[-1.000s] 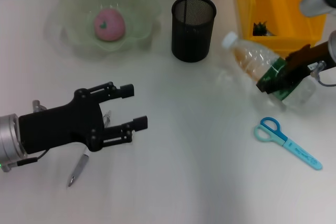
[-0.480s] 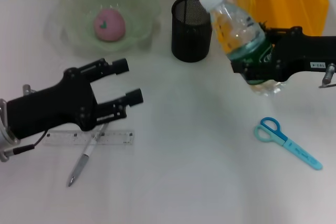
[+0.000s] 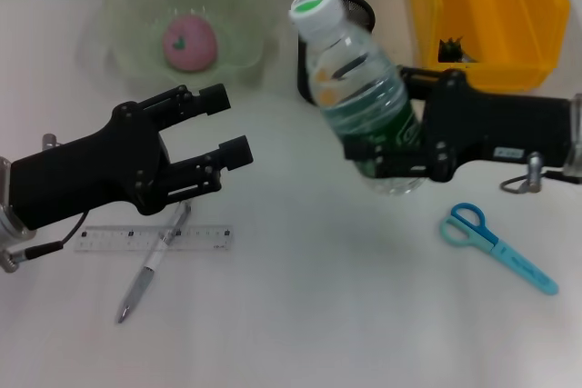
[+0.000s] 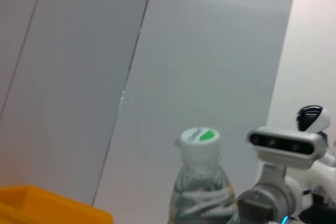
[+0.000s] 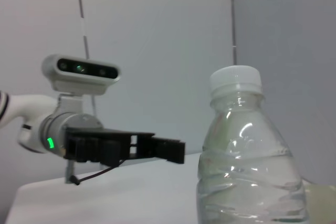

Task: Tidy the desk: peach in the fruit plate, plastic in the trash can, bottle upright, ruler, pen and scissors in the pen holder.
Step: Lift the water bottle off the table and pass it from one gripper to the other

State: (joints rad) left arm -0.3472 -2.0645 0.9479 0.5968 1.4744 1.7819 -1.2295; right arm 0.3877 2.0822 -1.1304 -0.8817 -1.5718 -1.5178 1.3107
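Observation:
My right gripper (image 3: 386, 152) is shut on the clear bottle (image 3: 355, 88), held upright above the desk in front of the black mesh pen holder (image 3: 362, 12); the bottle (image 5: 247, 166) stands at the right of the right wrist view and its cap (image 4: 198, 139) shows in the left wrist view. My left gripper (image 3: 227, 124) hovers open over the desk's left side. Below it lie the clear ruler (image 3: 118, 239) and the silver pen (image 3: 145, 272). Blue scissors (image 3: 498, 247) lie at the right. The pink peach (image 3: 189, 42) sits in the green fruit plate (image 3: 241, 2).
A yellow bin (image 3: 486, 15) stands at the back right with a small dark item (image 3: 450, 50) inside. The left arm (image 5: 105, 145) shows in the right wrist view.
The right gripper has swung the bottle from lying tilted at the right to upright and carried it left toward the centre. The left gripper rose, uncovering the ruler.

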